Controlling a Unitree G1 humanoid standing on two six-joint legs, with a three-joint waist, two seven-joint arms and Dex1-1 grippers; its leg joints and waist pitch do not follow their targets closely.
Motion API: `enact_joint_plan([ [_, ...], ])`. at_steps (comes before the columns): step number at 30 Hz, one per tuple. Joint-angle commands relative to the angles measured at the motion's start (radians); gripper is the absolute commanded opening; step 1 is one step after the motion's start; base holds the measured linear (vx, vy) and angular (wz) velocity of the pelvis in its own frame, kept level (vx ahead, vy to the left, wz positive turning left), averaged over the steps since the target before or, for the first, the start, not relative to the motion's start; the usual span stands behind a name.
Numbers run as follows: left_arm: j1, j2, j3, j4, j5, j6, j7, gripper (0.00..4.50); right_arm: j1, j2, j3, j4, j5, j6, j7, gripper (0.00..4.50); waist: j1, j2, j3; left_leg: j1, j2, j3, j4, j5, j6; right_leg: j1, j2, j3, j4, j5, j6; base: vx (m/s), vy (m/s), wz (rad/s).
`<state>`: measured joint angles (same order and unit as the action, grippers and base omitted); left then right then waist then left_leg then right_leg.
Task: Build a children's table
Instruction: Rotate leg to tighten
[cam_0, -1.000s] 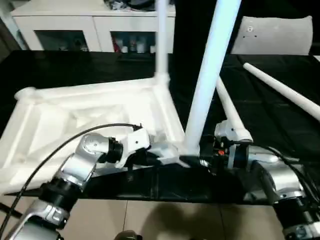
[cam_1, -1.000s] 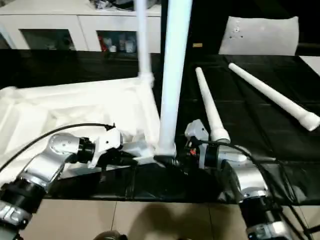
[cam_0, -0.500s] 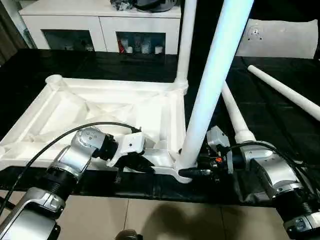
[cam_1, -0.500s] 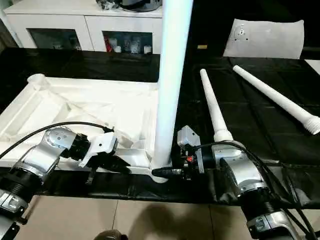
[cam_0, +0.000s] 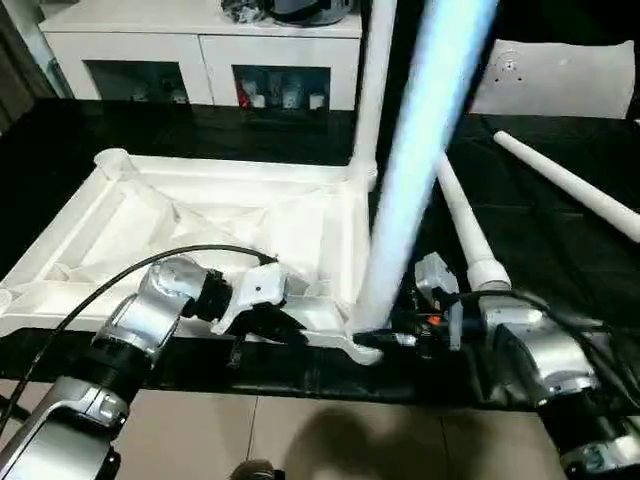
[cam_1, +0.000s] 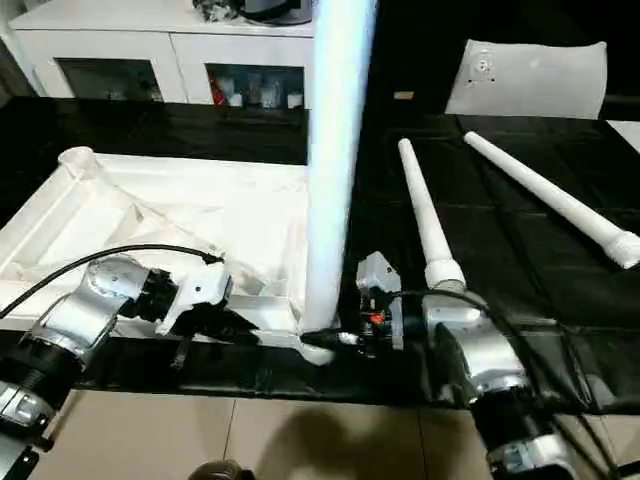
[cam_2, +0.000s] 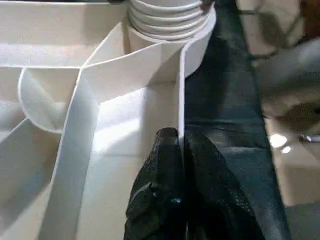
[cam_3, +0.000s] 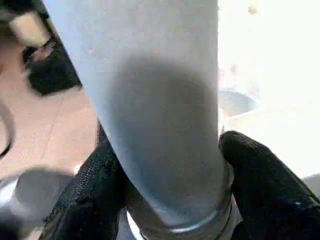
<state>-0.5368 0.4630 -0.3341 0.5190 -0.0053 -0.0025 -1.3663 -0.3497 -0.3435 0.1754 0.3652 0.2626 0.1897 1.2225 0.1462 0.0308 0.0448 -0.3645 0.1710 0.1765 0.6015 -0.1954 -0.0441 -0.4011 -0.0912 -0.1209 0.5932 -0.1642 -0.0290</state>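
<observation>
- Right gripper (cam_1: 335, 340) fingers are seen on either side of an upright table leg (cam_1: 335, 150) at its base, apparently to seat it in the corner socket (cam_0: 362, 345).
- Left gripper (cam_0: 285, 328) is pinched shut on the tabletop (cam_0: 200, 225) rim beside that socket, steadying it.
- Two spare legs (cam_1: 425, 215) lie beyond the right gripper.

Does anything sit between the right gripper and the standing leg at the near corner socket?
Nothing visible does. The right gripper has its fingers on either side of the leg, right at its base above the near corner socket.
</observation>
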Motion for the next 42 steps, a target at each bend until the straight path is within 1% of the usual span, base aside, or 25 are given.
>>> enact_joint_plan([
  [1, -0.002, -0.043, 0.025, -0.057, -0.004, 0.048, 0.123, 0.00, -0.005, 0.081, 0.002, 0.005, -0.003, 0.020, -0.123, 2.64, -0.007, -0.006, -0.055, 0.013, 0.071, -0.029, -0.085, -0.267, 0.008, 0.044, -0.092, 0.066, -0.086, -0.457, -0.128, 0.000, 0.000, 0.00],
  [2, 0.004, -0.055, 0.034, -0.073, 0.000, 0.074, 0.161, 0.00, -0.010, 0.108, -0.006, 0.016, -0.011, 0.027, -0.175, 2.63, -0.016, -0.010, -0.052, 0.012, 0.068, -0.031, -0.087, -0.287, -0.002, 0.045, -0.093, 0.063, -0.093, -0.501, -0.112, 0.000, 0.000, 0.00],
  [4, 0.017, -0.102, 0.066, -0.119, -0.008, 0.153, 0.258, 0.00, -0.019, 0.169, -0.018, 0.032, -0.019, 0.042, -0.271, 2.63, -0.028, -0.009, -0.052, 0.013, 0.067, -0.035, -0.089, -0.298, -0.016, 0.046, -0.094, 0.059, -0.099, -0.541, -0.093, 0.000, 0.000, 0.00],
  [5, 0.024, -0.124, 0.078, -0.142, -0.008, 0.189, 0.301, 0.00, -0.025, 0.200, -0.024, 0.043, -0.023, 0.044, -0.317, 2.63, -0.038, -0.009, -0.053, 0.017, 0.067, -0.035, -0.089, -0.305, -0.018, 0.044, -0.093, 0.060, -0.100, -0.537, -0.090, 0.000, 0.000, 0.00],
  [8, 0.036, -0.206, 0.112, -0.185, 0.040, 0.286, 0.487, 0.00, -0.058, 0.308, -0.059, 0.095, -0.037, 0.056, -0.495, 2.61, -0.056, -0.009, -0.053, 0.013, 0.062, -0.035, -0.088, -0.293, -0.010, 0.045, -0.089, 0.059, -0.099, -0.505, -0.103, 0.000, 0.000, 0.00],
  [10, 0.039, -0.226, 0.122, -0.195, 0.046, 0.307, 0.526, 0.00, -0.066, 0.329, -0.068, 0.105, -0.037, 0.062, -0.531, 2.61, -0.058, -0.010, -0.054, 0.011, 0.059, -0.032, -0.086, -0.277, -0.002, 0.045, -0.087, 0.060, -0.101, -0.496, -0.101, 0.000, 0.000, 0.00],
  [11, 0.041, -0.245, 0.125, -0.210, 0.051, 0.329, 0.561, 0.00, -0.076, 0.347, -0.069, 0.117, -0.051, 0.062, -0.575, 2.60, -0.055, -0.012, -0.058, 0.006, 0.058, -0.029, -0.085, -0.234, 0.016, 0.050, -0.086, 0.063, -0.096, -0.448, -0.104, 0.000, 0.000, 0.00],
  [13, 0.041, -0.259, 0.127, -0.215, 0.056, 0.338, 0.586, 0.00, -0.081, 0.359, -0.070, 0.123, -0.057, 0.064, -0.598, 2.60, -0.055, -0.010, -0.059, 0.005, 0.060, -0.029, -0.086, -0.211, 0.021, 0.049, -0.083, 0.064, -0.091, -0.405, -0.114, 0.000, 0.000, 0.00],
  [14, 0.042, -0.288, 0.123, -0.233, 0.068, 0.363, 0.631, 0.00, -0.092, 0.390, -0.079, 0.135, -0.078, 0.064, -0.663, 2.60, -0.056, -0.014, -0.061, 0.004, 0.062, -0.027, -0.084, -0.189, 0.024, 0.050, -0.082, 0.066, -0.083, -0.362, -0.126, 0.000, 0.000, 0.00],
  [18, 0.049, -0.297, 0.112, -0.263, 0.088, 0.390, 0.647, 0.00, -0.093, 0.399, -0.076, 0.138, -0.110, 0.038, -0.681, 2.60, -0.055, -0.008, -0.062, 0.002, 0.062, -0.025, -0.083, -0.174, 0.037, 0.051, -0.080, 0.065, -0.079, -0.301, -0.148, 0.000, 0.000, 0.00],
  [19, 0.049, -0.297, 0.112, -0.263, 0.088, 0.390, 0.647, 0.00, -0.093, 0.399, -0.076, 0.138, -0.110, 0.038, -0.681, 2.94, -0.055, -0.008, -0.062, 0.002, 0.063, -0.025, -0.084, -0.177, 0.038, 0.052, -0.080, 0.065, -0.077, -0.292, -0.150, 0.000, 0.000, 0.00],
  [20, 0.049, -0.290, 0.110, -0.261, 0.091, 0.388, 0.641, 0.00, -0.087, 0.390, -0.072, 0.136, -0.119, 0.024, -0.678, 3.29, -0.056, -0.008, -0.061, 0.001, 0.062, -0.025, -0.084, -0.181, 0.039, 0.052, -0.079, 0.065, -0.078, -0.291, -0.151, 0.000, 0.000, 0.00],
  [21, 0.050, -0.288, 0.109, -0.261, 0.092, 0.387, 0.639, 0.00, -0.085, 0.386, -0.070, 0.135, -0.123, 0.019, -0.677, 3.29, -0.057, -0.004, -0.060, 0.002, 0.062, -0.025, -0.084, -0.195, 0.036, 0.050, -0.080, 0.065, -0.081, -0.302, -0.147, 0.000, 0.000, 0.00],
  [23, 0.051, -0.273, 0.107, -0.255, 0.091, 0.378, 0.622, 0.00, -0.076, 0.371, -0.074, 0.125, -0.123, 0.009, -0.670, 3.43, -0.057, -0.005, -0.060, 0.004, 0.061, -0.025, -0.085, -0.208, 0.032, 0.052, -0.080, 0.065, -0.082, -0.312, -0.144, 0.000, 0.000, 0.00],
  [24, 0.054, -0.252, 0.104, -0.251, 0.088, 0.363, 0.600, 0.00, -0.063, 0.351, -0.080, 0.108, -0.120, -0.004, -0.658, 3.43, -0.056, 0.002, -0.060, 0.004, 0.061, -0.027, -0.085, -0.213, 0.031, 0.051, -0.081, 0.066, -0.083, -0.315, -0.142, 0.000, 0.000, 0.00],
  [25, 0.060, -0.230, 0.101, -0.252, 0.081, 0.348, 0.571, 0.00, -0.050, 0.327, -0.086, 0.085, -0.112, -0.016, -0.640, 3.71, -0.057, -0.002, -0.060, 0.005, 0.062, -0.026, -0.086, -0.221, 0.030, 0.051, -0.079, 0.066, -0.084, -0.314, -0.138, 0.000, 0.000, 0.00],
  [26, 0.065, -0.201, 0.098, -0.247, 0.073, 0.316, 0.529, 0.00, -0.032, 0.295, -0.091, 0.047, -0.093, -0.024, -0.593, 3.71, -0.055, 0.003, -0.061, 0.004, 0.060, -0.026, -0.085, -0.220, 0.035, 0.053, -0.077, 0.065, -0.085, -0.297, -0.134, 0.000, 0.000, 0.00],
  [27, 0.066, -0.195, 0.098, -0.246, 0.071, 0.309, 0.520, 0.00, -0.028, 0.287, -0.091, 0.038, -0.088, -0.025, -0.582, 3.77, -0.054, 0.003, -0.063, 0.005, 0.063, -0.026, -0.084, -0.213, 0.036, 0.054, -0.078, 0.067, -0.080, -0.274, -0.138, 0.000, 0.000, 0.00],
  [28, 0.069, -0.170, 0.096, -0.242, 0.065, 0.288, 0.480, 0.00, -0.012, 0.257, -0.096, 0.002, -0.071, -0.030, -0.536, 3.81, -0.055, 0.002, -0.063, 0.001, 0.063, -0.027, -0.085, -0.202, 0.045, 0.057, -0.077, 0.066, -0.076, -0.241, -0.148, 0.000, 0.000, 0.00],
  [29, 0.069, -0.151, 0.093, -0.235, 0.063, 0.264, 0.449, 0.00, -0.003, 0.233, -0.101, -0.019, -0.059, -0.030, -0.498, 4.05, -0.053, -0.003, -0.063, 0.001, 0.062, -0.027, -0.084, -0.195, 0.055, 0.058, -0.078, 0.065, -0.074, -0.233, -0.150, 0.000, 0.000, 0.00],
  [31, 0.068, -0.137, 0.089, -0.231, 0.061, 0.245, 0.425, 0.00, 0.002, 0.214, -0.106, -0.032, -0.050, -0.030, -0.469, 4.16, -0.053, -0.001, -0.063, 0.001, 0.063, -0.026, -0.084, -0.196, 0.060, 0.057, -0.078, 0.066, -0.075, -0.238, -0.155, 0.000, 0.000, 0.00],
  [32, 0.064, -0.116, 0.083, -0.221, 0.059, 0.221, 0.386, 0.00, 0.004, 0.182, -0.108, -0.043, -0.040, -0.027, -0.423, 4.26, -0.054, -0.006, -0.061, 0.002, 0.063, -0.025, -0.084, -0.199, 0.058, 0.056, -0.079, 0.065, -0.078, -0.260, -0.160, 0.000, 0.000, 0.00],
  [34, 0.062, -0.107, 0.078, -0.217, 0.056, 0.212, 0.371, 0.00, 0.005, 0.169, -0.109, -0.046, -0.037, -0.028, -0.404, 4.44, -0.052, -0.004, -0.060, 0.003, 0.064, -0.024, -0.084, -0.201, 0.055, 0.054, -0.080, 0.066, -0.078, -0.281, -0.158, 0.000, 0.000, 0.00],
  [38, 0.049, -0.030, 0.037, -0.175, 0.036, 0.128, 0.215, 0.00, -0.002, 0.040, -0.075, -0.063, -0.029, -0.032, -0.209, 4.44, -0.044, -0.003, -0.060, 0.005, 0.064, -0.023, -0.082, -0.210, 0.062, 0.054, -0.077, 0.065, -0.078, -0.285, -0.153, 0.000, 0.000, 0.00],
  [42, 0.040, -0.004, 0.026, -0.158, 0.011, 0.087, 0.124, 0.00, -0.016, -0.025, -0.034, -0.056, -0.043, -0.044, -0.097, 4.44, -0.030, -0.005, -0.061, 0.006, 0.067, -0.021, -0.080, -0.195, 0.063, 0.053, -0.080, 0.065, -0.076, -0.285, -0.162, 0.000, 0.000, 0.00],
])
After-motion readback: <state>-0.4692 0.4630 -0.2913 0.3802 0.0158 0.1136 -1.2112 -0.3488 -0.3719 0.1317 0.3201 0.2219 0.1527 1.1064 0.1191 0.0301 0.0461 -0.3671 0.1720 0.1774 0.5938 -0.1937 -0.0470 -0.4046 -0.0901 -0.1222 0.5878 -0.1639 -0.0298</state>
